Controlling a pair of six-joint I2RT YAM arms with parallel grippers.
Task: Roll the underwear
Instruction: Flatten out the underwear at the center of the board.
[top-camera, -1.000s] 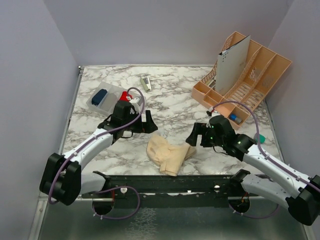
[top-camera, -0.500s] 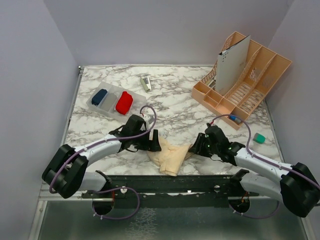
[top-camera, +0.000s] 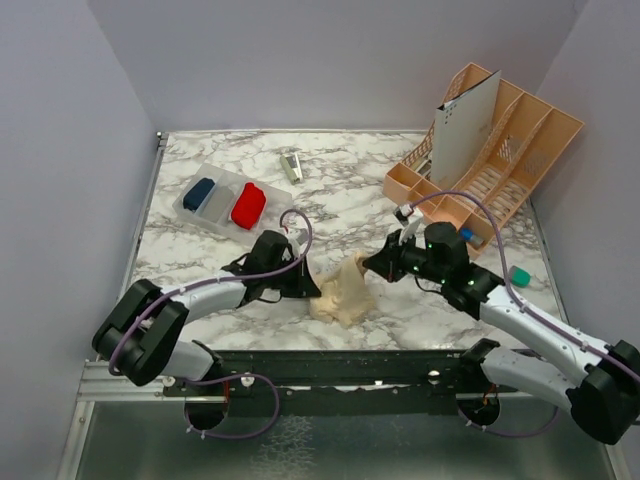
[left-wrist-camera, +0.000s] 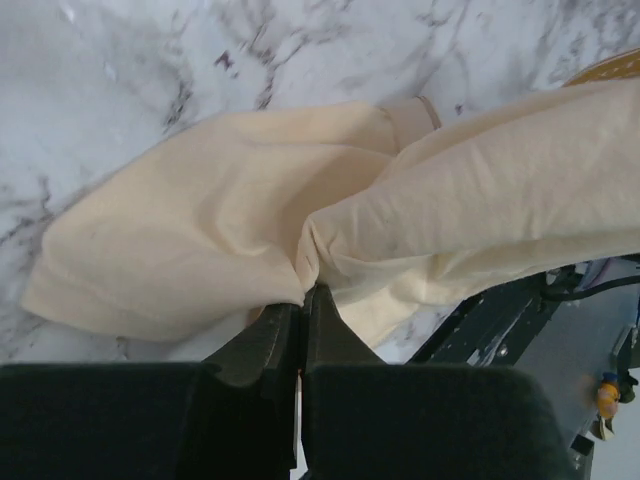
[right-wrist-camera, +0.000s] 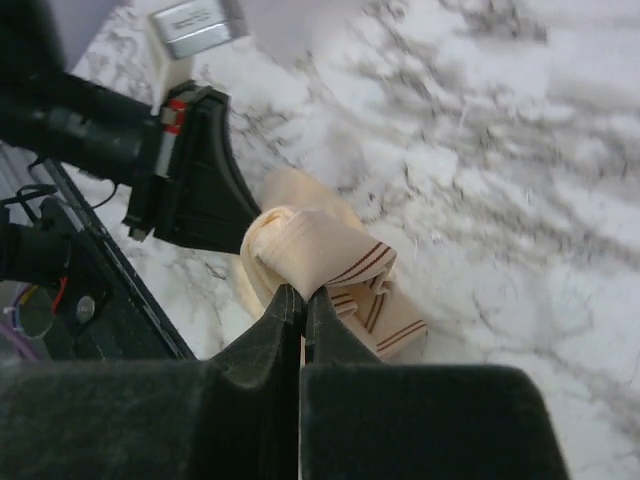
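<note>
**Top external view: peach underwear pinched at both ends**

The peach underwear (top-camera: 342, 292) is bunched near the front edge of the table (top-camera: 350, 190). It is clamped tight by the left gripper (top-camera: 312, 290) and the right gripper (top-camera: 372, 265), whose end is raised, probably so a fold can be drawn over for rolling. Behind, a red roll (top-camera: 248, 205) and a blue item (top-camera: 200, 192) are held in a tray (top-camera: 181, 207). A white sheet (top-camera: 465, 125) is propped in an orange rack (top-camera: 548, 118).

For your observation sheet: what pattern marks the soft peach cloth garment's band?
Thin brown stripes on the soft peach cloth garment, clearest in right wrist view.
</note>
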